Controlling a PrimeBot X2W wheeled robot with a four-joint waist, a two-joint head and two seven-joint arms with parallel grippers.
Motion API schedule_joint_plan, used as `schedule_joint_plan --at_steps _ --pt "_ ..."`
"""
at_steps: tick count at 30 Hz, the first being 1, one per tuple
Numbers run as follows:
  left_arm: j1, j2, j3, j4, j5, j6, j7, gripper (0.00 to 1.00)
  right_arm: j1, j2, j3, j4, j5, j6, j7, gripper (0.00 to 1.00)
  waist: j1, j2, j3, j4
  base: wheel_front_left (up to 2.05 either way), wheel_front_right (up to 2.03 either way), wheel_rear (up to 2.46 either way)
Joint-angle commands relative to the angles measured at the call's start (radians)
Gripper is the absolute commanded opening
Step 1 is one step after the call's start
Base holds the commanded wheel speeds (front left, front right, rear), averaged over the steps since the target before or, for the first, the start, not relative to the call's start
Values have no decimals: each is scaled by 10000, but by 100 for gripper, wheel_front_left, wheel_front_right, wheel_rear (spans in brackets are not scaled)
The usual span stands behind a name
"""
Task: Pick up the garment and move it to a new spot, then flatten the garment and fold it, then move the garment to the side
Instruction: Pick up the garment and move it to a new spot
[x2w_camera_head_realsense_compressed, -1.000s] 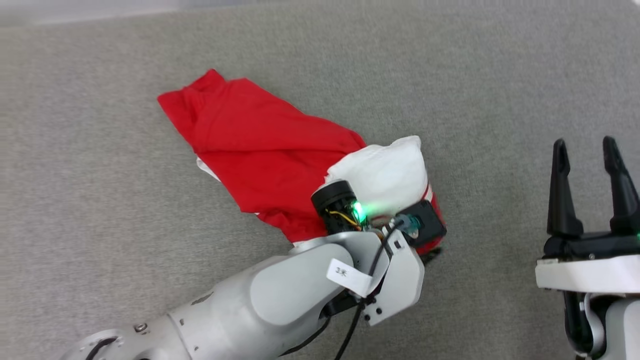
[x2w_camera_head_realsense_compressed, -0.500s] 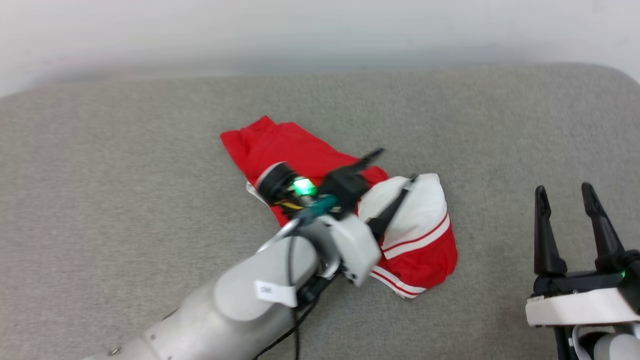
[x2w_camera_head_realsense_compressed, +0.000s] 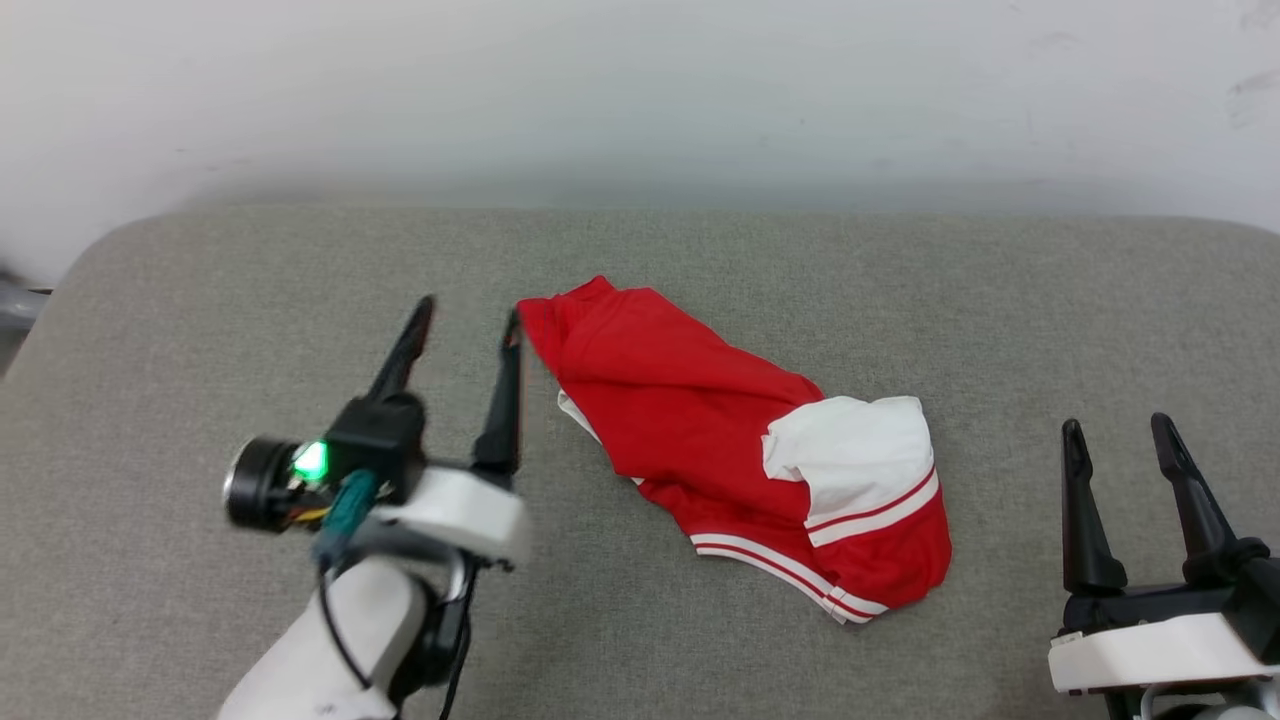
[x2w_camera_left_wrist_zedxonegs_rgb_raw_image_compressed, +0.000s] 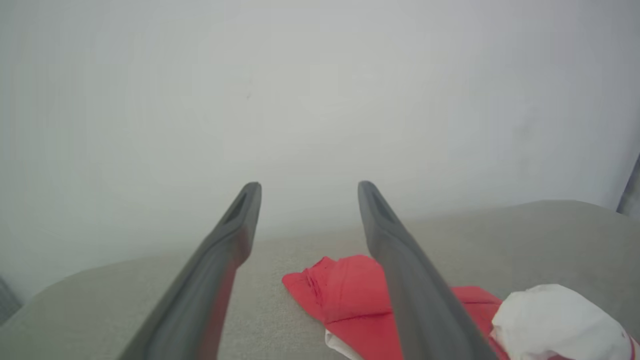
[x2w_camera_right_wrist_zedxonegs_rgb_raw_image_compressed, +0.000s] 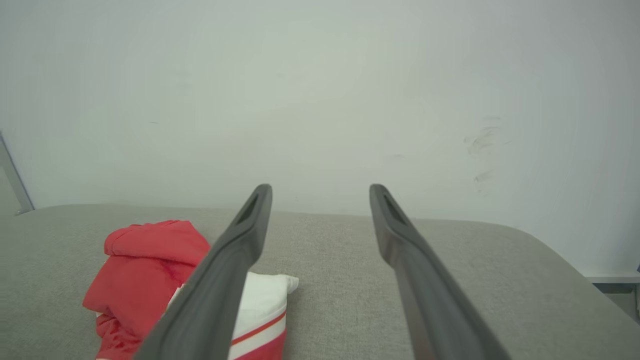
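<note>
The garment (x2w_camera_head_realsense_compressed: 700, 420), a red shirt with a white sleeve and red-white striped trim, lies crumpled in a heap near the middle of the grey padded surface (x2w_camera_head_realsense_compressed: 900, 290). My left gripper (x2w_camera_head_realsense_compressed: 468, 325) hangs open just to the garment's left, its fingers empty and apart from the cloth. In the left wrist view the garment (x2w_camera_left_wrist_zedxonegs_rgb_raw_image_compressed: 345, 290) lies below and right of the open left gripper (x2w_camera_left_wrist_zedxonegs_rgb_raw_image_compressed: 309, 189). My right gripper (x2w_camera_head_realsense_compressed: 1115, 430) stands open at the lower right, well clear of the cloth. The right wrist view has the garment (x2w_camera_right_wrist_zedxonegs_rgb_raw_image_compressed: 145, 265) at lower left.
A pale wall (x2w_camera_head_realsense_compressed: 640, 90) runs close behind the grey surface. The surface's rounded corners show at far left (x2w_camera_head_realsense_compressed: 110, 240) and far right, with a drop beyond them. Bare grey fabric lies on both sides of the garment.
My left gripper opened, let go of the garment and drew back to the left. The garment now lies free in a heap. The head camera tilted up, bringing the wall into view.
</note>
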Motion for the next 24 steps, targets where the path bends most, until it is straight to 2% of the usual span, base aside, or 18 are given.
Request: schedule_joint_plan --at_steps 1,5,9,16,24 --pt "645 108 472 -271 244 81 -23 100 175 21 5 26 -35 -7 -21 100 1 0 -107 66 0 0 0" --pt "1969 79 1898 -912 811 185 -24 100 241 21 47 72 -26 -7 -21 100 1 0 -278 107 0 0 0" --pt "3204 -247 3139 -1384 1417 117 -25 100 382 23 84 123 -37 -7 -21 100 1 0 -439 104 0 0 0" --pt "4726 -1078 4326 -1581 2267 -585 -25 100 550 22 89 266 -57 -7 -21 100 1 0 -570 66 0 0 0" --pt "5308 -1841 5141 -1369 2900 -1362 -26 100 743 22 148 491 60 -7 -20 100 1 0 -692 63 0 0 0"
